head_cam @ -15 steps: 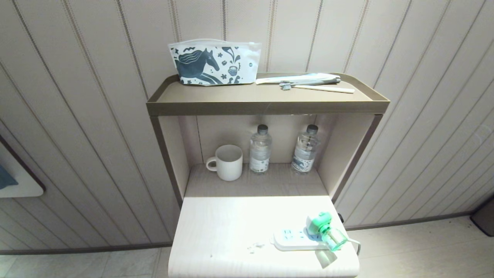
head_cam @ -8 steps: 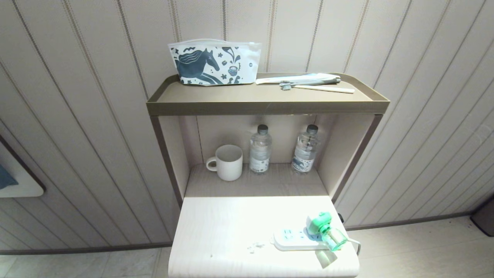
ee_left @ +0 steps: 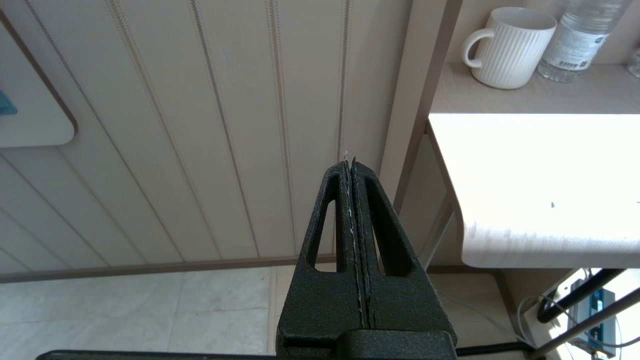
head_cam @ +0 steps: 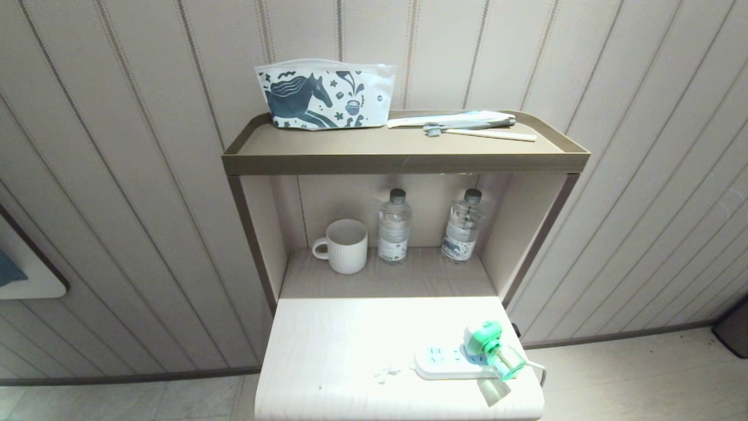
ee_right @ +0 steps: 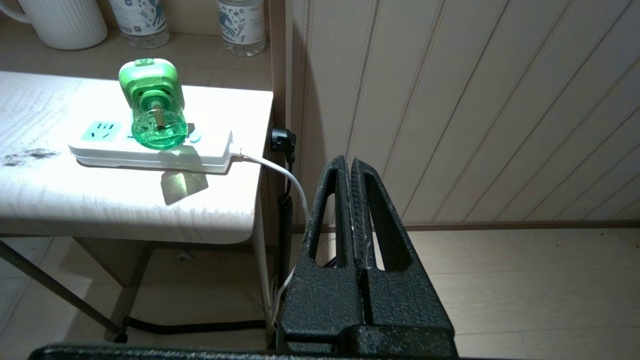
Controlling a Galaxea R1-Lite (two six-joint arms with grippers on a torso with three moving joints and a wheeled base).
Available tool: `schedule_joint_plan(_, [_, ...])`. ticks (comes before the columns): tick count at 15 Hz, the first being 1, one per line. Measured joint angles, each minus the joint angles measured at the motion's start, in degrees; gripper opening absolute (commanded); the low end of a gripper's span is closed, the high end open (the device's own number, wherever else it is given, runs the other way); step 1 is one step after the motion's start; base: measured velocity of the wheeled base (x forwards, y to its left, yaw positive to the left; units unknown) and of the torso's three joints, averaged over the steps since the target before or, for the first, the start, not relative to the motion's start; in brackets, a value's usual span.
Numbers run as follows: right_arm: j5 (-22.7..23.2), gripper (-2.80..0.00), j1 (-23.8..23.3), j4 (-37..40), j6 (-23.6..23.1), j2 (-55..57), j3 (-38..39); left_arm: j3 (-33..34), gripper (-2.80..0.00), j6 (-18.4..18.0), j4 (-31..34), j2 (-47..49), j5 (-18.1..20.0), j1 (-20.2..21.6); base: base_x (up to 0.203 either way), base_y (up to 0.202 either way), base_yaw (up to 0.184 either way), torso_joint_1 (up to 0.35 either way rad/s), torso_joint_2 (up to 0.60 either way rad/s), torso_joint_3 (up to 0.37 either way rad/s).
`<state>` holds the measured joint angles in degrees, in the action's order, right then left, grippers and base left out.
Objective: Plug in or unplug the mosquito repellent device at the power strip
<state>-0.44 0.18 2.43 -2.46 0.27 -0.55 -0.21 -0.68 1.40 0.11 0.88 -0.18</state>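
The mosquito repellent device (ee_right: 151,104) sat plugged into the power strip (ee_right: 150,148) on the table (ee_right: 100,205), ahead of and beside the right gripper (ee_right: 350,162), well apart from it. Both it and the left gripper (ee_left: 349,162) were pressed closed, holding nothing. The device's bottle (ee_right: 159,125) held green liquid; the mug (head_cam: 346,245) looked empty.
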Motion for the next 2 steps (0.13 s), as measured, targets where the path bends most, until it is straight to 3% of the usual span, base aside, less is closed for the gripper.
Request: schedule_joint_plan(2, [-0.09, -2.8, -0.02, -0.82, 1.2, -0.05, 0.12, 0.0, -2.8, 0.0, 0.0, 0.0, 0.0, 0.0, 0.0, 0.0, 0.0, 0.0, 0.0, 0.0])
